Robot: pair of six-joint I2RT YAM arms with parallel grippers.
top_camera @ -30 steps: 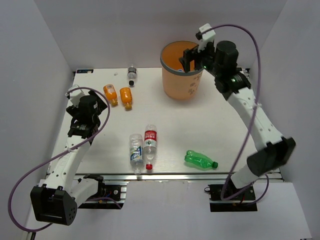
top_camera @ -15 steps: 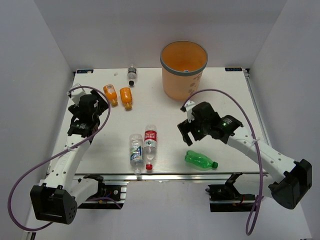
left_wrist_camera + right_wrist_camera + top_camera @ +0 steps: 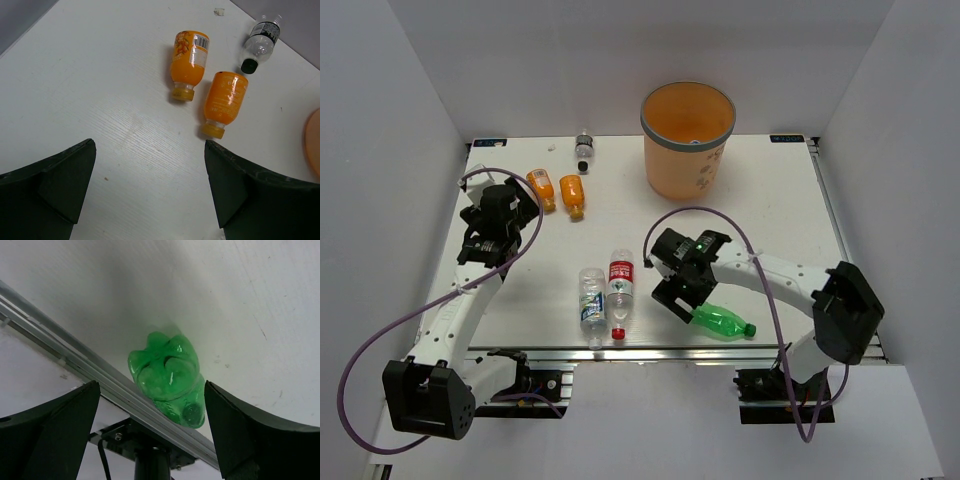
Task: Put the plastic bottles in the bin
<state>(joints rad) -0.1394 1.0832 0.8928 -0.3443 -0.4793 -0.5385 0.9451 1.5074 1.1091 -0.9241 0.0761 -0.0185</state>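
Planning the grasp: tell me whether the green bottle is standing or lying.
Lying on its side. From above the green bottle shows its full length, cap to the right; the wrist view faces its base.

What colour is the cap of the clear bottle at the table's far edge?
Black; the grey-labelled clear plastic bottle shows best in the left wrist view.

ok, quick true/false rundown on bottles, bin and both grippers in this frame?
1. The green bottle lies near the front edge of the table. True.
2. The right gripper is shut on it. False: its jaws are open and hold nothing.
3. Two orange bottles lie beside each other. True.
4. The bin is tipped on its side. False: it stands upright.
5. The left gripper holds an orange bottle. False: it is open and empty.
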